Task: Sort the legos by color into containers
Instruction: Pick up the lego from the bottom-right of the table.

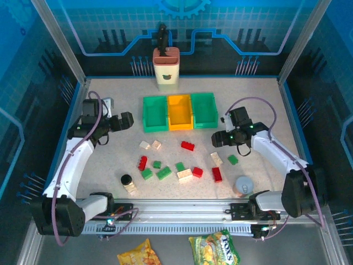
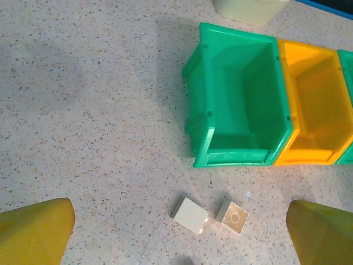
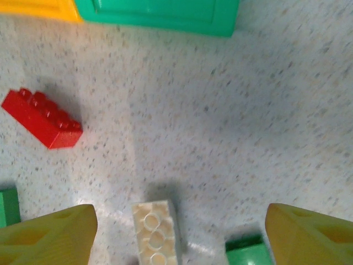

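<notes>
Three bins stand in a row at the back: a green bin, an orange bin and a second green bin; all look empty. Red, green and cream legos lie scattered on the table in front, such as a red brick and a green brick. My left gripper hangs open above two cream bricks, holding nothing. My right gripper is open over an upside-down cream brick, with a green brick to its right.
A tall cream holder stands behind the bins. A black-capped jar sits front left, a grey cup front right. Snack packets lie below the table rail. In the right wrist view a red brick lies to the left.
</notes>
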